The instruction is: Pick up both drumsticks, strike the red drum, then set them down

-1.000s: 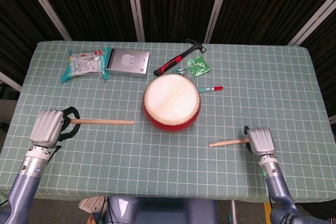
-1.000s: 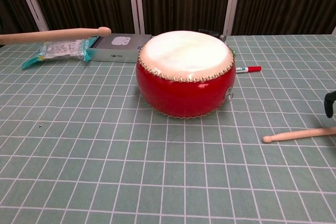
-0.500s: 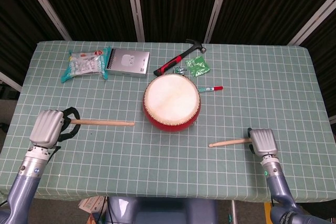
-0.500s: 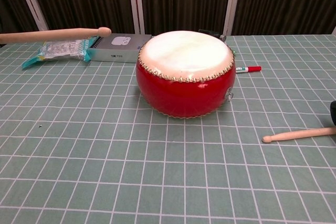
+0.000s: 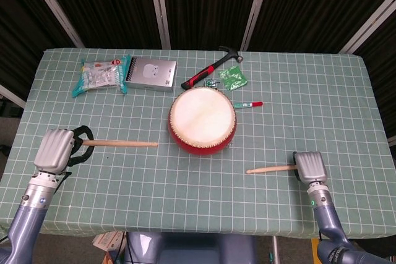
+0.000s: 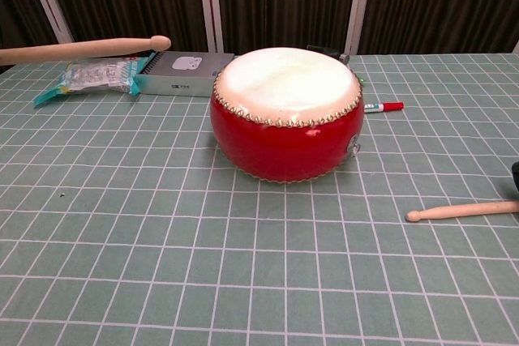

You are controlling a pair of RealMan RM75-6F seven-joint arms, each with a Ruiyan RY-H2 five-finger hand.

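Note:
The red drum with its pale skin stands mid-table. My left hand grips one drumstick by its butt. That stick is held level above the table, and its tip points toward the drum from the left. The other drumstick lies flat on the cloth, right of the drum and nearer the front. My right hand sits over its butt end. The hand's back hides its fingers, so I cannot tell whether it grips the stick.
At the back lie a clear snack packet, a grey box, a hammer, a green packet and a red marker. The green checked cloth covers the table to its edges.
The right drumstick has settled flatter onto the cloth, its tip staying put. My right hand has slid slightly right and back. The left hand and its stick have barely moved.

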